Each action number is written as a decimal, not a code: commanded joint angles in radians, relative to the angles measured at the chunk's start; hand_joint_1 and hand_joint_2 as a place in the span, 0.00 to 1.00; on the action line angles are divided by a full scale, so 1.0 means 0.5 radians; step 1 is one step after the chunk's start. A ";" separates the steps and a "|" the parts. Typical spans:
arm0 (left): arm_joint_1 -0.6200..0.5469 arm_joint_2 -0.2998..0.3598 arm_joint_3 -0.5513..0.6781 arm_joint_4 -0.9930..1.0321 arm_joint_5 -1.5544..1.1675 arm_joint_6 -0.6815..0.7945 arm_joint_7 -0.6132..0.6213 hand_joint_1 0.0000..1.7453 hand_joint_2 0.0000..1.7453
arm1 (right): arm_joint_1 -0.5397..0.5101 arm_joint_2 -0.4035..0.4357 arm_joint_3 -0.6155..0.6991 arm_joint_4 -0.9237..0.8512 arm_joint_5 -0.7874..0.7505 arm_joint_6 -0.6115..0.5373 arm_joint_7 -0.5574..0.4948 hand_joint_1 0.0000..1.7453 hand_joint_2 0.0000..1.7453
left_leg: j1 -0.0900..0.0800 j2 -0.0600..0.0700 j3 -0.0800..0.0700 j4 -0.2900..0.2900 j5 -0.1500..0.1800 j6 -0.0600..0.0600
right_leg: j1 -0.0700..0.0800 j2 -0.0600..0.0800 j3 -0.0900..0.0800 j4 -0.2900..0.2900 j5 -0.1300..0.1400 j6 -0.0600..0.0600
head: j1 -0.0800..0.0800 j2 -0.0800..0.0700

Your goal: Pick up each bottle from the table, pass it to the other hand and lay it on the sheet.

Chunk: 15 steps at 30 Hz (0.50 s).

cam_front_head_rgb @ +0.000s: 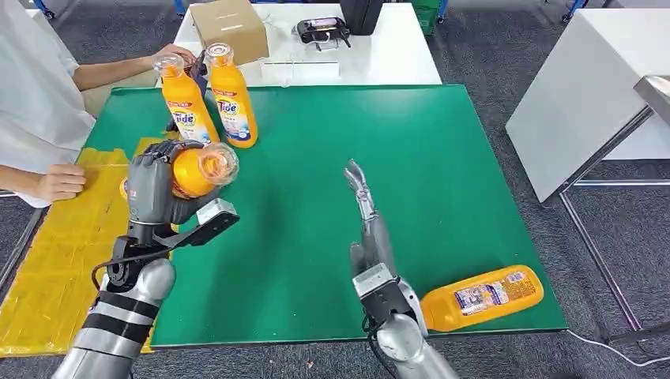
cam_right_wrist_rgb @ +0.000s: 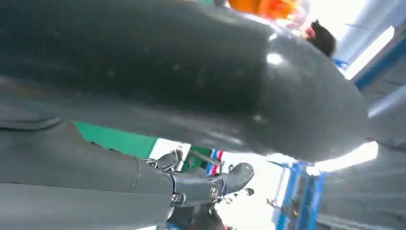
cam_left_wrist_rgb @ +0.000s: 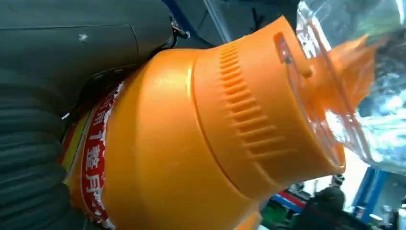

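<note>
The green table mat takes up most of the scene, with the yellow sheet along its left edge, partly under a seated person's hand. No bottle lies on the part of the sheet that shows, so the laying-down seems not yet done for any of them.

Two orange bottles stand upright at the far left of the mat, side by side; the person's other hand rests at the cap of the left one. A fourth bottle lies on its side at the near right corner, just right of the right forearm.

The left hand is raised over the mat's left side, near the sheet, its fingers wrapped round a held bottle whose clear cap points right. The right hand is stretched out flat mid-mat, fingers straight and apart, holding nothing.

By my reading, one bottle is already across and ready to be laid; three are left.
</note>
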 commanded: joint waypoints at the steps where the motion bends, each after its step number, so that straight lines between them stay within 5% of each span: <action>1: -0.338 0.104 -0.078 0.722 -0.938 -0.044 0.432 1.00 1.00 | -0.011 -0.156 -0.077 -0.168 0.142 0.020 0.034 0.00 1.00 | 0.003 -0.008 0.006 0.000 -0.001 -0.003 | 0.001 0.001 0.009 -0.001 -0.003 -0.004 | 0.000 0.000; 4: -0.505 0.276 -0.523 1.179 -0.982 -0.094 0.746 1.00 1.00 | -0.023 -0.205 -0.087 -0.144 0.320 0.071 0.114 0.00 1.00 | 0.003 -0.009 0.012 0.000 -0.003 -0.004 | 0.002 0.003 0.014 -0.001 -0.005 -0.005 | 0.000 0.000; 8: -0.499 0.261 -0.797 1.621 -0.982 -0.142 0.876 1.00 1.00 | -0.014 -0.361 -0.022 -0.089 0.743 0.102 0.244 0.00 1.00 | 0.003 -0.005 0.014 -0.003 -0.002 -0.004 | 0.001 0.006 0.015 -0.003 -0.003 -0.004 | 0.000 0.000; 15: -0.365 0.177 -0.704 1.840 -0.968 -0.176 0.920 1.00 1.00 | 0.023 -0.551 -0.003 -0.072 1.033 0.167 0.350 0.00 1.00 | 0.002 0.003 0.014 -0.002 -0.005 -0.002 | 0.001 0.012 0.015 -0.005 -0.004 -0.002 | 0.000 0.000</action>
